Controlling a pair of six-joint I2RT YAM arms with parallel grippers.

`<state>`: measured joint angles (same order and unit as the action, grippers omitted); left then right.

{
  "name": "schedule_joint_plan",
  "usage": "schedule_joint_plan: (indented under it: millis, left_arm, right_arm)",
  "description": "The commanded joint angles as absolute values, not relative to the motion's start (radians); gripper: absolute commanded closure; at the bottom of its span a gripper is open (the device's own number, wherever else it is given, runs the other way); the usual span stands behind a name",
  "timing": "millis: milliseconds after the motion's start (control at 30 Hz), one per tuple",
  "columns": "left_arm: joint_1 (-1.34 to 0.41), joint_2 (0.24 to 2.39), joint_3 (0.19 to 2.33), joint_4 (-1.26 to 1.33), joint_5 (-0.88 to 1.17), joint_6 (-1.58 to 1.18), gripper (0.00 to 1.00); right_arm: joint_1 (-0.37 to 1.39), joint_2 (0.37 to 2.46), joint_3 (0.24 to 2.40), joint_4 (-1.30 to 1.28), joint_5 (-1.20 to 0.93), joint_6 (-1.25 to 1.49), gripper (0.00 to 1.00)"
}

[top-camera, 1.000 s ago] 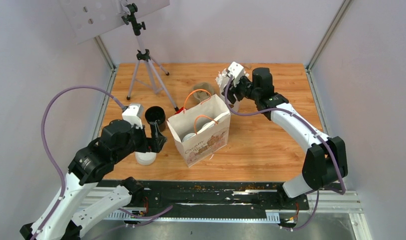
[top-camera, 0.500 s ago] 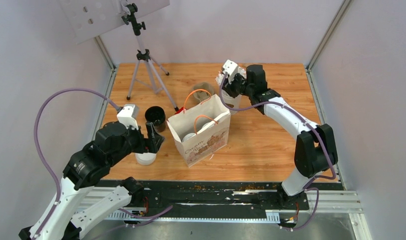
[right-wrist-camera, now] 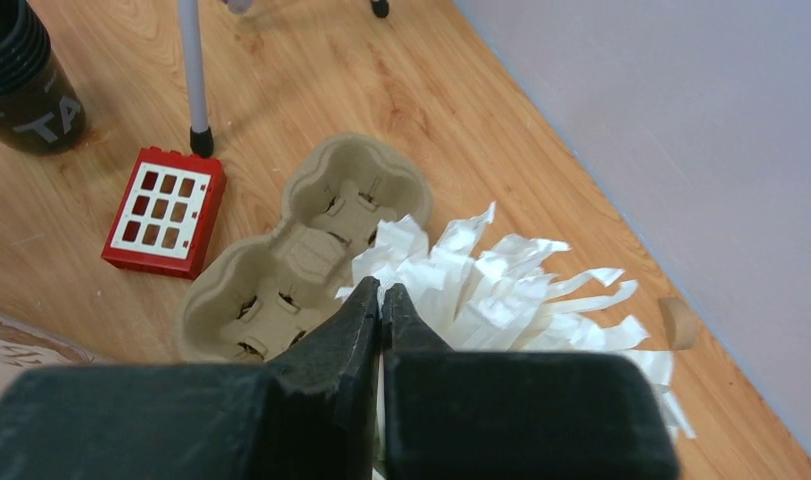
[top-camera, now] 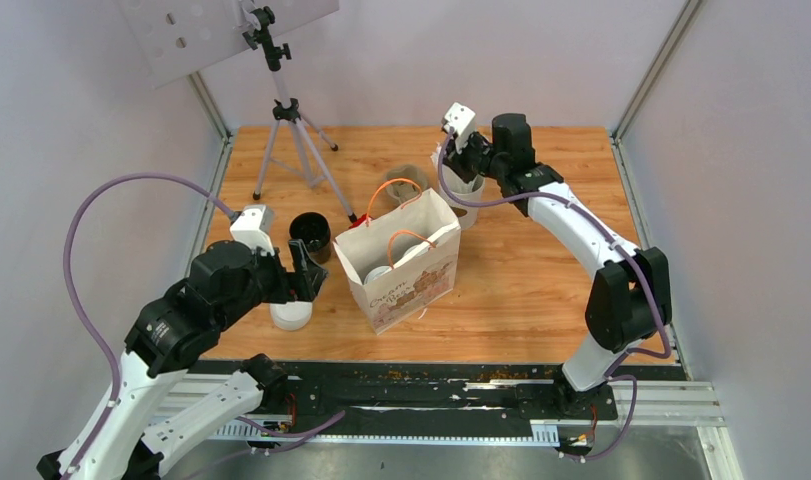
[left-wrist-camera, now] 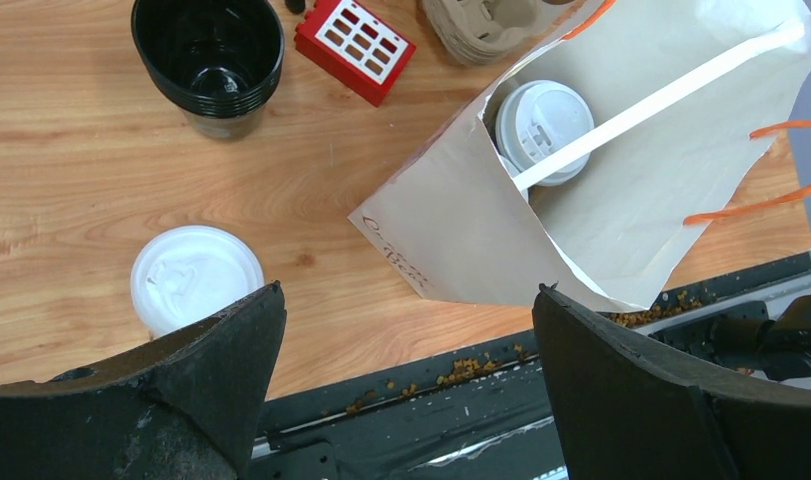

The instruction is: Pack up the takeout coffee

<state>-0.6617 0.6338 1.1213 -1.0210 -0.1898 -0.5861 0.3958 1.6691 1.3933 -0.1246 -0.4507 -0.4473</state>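
One white-lidded coffee cup (top-camera: 291, 315) (left-wrist-camera: 195, 276) stands on the table left of the paper bag (top-camera: 397, 262) (left-wrist-camera: 621, 200). Another white lid (left-wrist-camera: 541, 130) (top-camera: 379, 272) shows inside the bag. My left gripper (top-camera: 307, 270) (left-wrist-camera: 406, 310) hangs open above the table between that cup and the bag, holding nothing. My right gripper (top-camera: 451, 150) (right-wrist-camera: 382, 290) is shut in the bunch of paper-wrapped sticks (right-wrist-camera: 501, 285) in the white cup (top-camera: 463, 192), with a thin white strip pinched between its fingers.
A beige pulp tray (right-wrist-camera: 301, 250) (top-camera: 406, 178) lies behind the bag, with a red block (right-wrist-camera: 166, 210) (left-wrist-camera: 353, 35) beside it. A stack of black cups (top-camera: 310, 235) (left-wrist-camera: 209, 60) stands left of the bag. A tripod (top-camera: 291, 120) stands at the back left.
My right gripper has closed on the sticks and shifted slightly back and left. The left arm has hardly moved, still open.
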Motion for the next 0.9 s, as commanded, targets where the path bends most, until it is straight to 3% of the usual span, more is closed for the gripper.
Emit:
schedule_joint_plan:
  millis: [0, 633, 867]
  left_arm:
    - [-0.666, 0.632, 1.128, -0.975, -0.205, -0.600, 0.00]
    - [-0.666, 0.644, 1.150, -1.000, -0.148, -0.603, 0.00]
    - [-0.666, 0.710, 1.210, -1.050, -0.217, -0.561, 0.00]
  right_arm:
    - [0.393, 1.639, 1.478, -0.192, -0.399, -0.427, 1.00]
    - [0.393, 1.530, 1.564, -0.361, -0.330, -0.253, 1.00]
    - [0.393, 1.446, 1.635, -0.414, -0.254, -0.147, 1.00]
